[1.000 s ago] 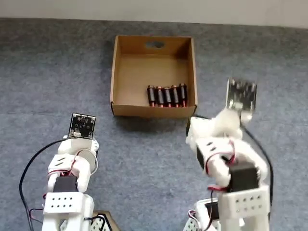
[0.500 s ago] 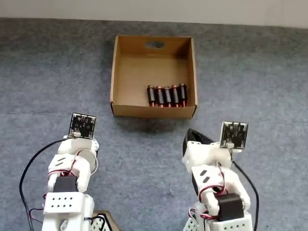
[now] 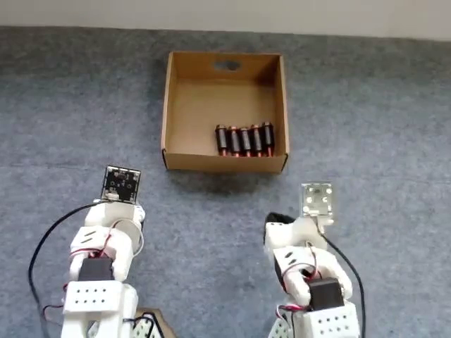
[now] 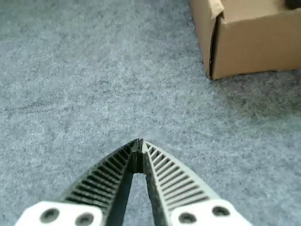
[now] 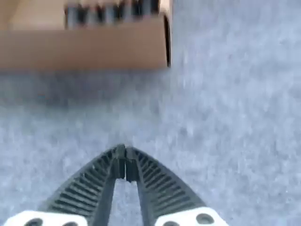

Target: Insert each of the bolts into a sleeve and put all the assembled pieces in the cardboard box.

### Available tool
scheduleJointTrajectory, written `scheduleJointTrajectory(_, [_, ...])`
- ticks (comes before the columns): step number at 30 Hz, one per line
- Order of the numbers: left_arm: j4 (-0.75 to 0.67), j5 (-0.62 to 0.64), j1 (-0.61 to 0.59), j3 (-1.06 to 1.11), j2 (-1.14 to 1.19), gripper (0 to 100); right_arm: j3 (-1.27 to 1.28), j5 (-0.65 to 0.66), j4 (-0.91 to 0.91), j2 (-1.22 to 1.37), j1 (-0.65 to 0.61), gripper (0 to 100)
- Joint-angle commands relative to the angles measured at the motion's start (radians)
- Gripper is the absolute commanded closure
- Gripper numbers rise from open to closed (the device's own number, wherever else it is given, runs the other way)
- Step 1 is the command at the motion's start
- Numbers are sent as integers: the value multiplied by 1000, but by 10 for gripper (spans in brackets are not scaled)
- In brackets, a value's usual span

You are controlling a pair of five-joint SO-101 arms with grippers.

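Observation:
Several assembled bolt-and-sleeve pieces point(image 3: 244, 139) lie side by side in the near right corner of the open cardboard box point(image 3: 184, 105); the right wrist view catches them point(image 5: 110, 12) over the box's front wall point(image 5: 84, 49). My left gripper point(image 4: 138, 146) is shut and empty, low over the grey carpet, near the box's front left corner point(image 4: 214, 47). My right gripper point(image 5: 121, 151) is also shut and empty, hovering over carpet in front of the box's right corner. In the high view the left arm point(image 3: 106, 239) and right arm point(image 3: 306, 264) sit folded back near the front edge.
Grey carpet point(image 3: 366, 141) covers the whole table around the box. A small brown piece point(image 3: 151, 320) pokes out beside the left arm's base. A pale strip point(image 3: 225, 14) runs along the far edge.
The right arm has drawn back from beside the box's right side toward its base and folded down. The left arm has stayed still.

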Motion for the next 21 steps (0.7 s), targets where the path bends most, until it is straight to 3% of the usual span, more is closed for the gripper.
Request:
scheduleJointTrajectory(1, [14,-8,13,16,-8,992,151,100,-12,4,10,989])
scheduleJointTrajectory(8, [29,-5,15,-5,-8,992,137,180,-12,-2,13,989])
scheduleJointTrajectory(14, [304,-5,73,-127,-8,992,137,178,-10,7,13,989])
scheduleJointTrajectory(21, [430,-5,45,-142,-179,992,137,178,-8,7,13,989])
